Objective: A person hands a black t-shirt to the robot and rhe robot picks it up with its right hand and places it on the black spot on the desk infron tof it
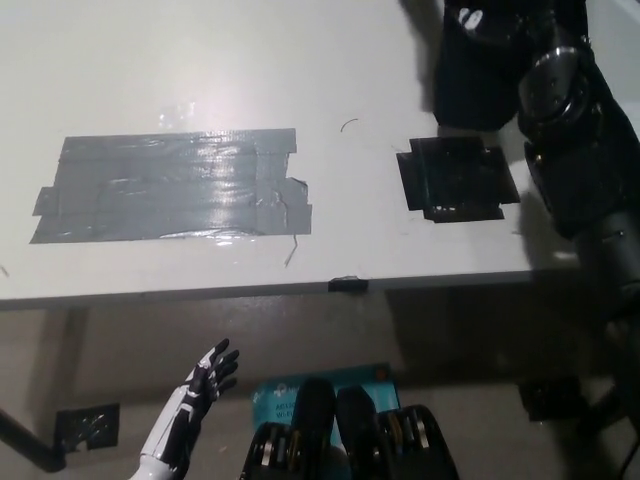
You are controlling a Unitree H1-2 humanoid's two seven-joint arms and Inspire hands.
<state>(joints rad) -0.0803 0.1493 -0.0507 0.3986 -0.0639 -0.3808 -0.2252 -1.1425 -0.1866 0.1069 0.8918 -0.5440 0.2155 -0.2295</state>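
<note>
The black t-shirt hangs as a dark bunch at the top right, its lower edge just behind the black spot on the white desk. My black right arm reaches up along the right side. My right hand is at the top edge, against the upper part of the shirt. Black on black hides whether it grips the cloth. The black spot lies uncovered. My white left hand rests open below the desk's front edge at the lower left.
A large patch of grey tape covers the left half of the desk. A small black clip sits on the front edge. A teal object lies on the floor below.
</note>
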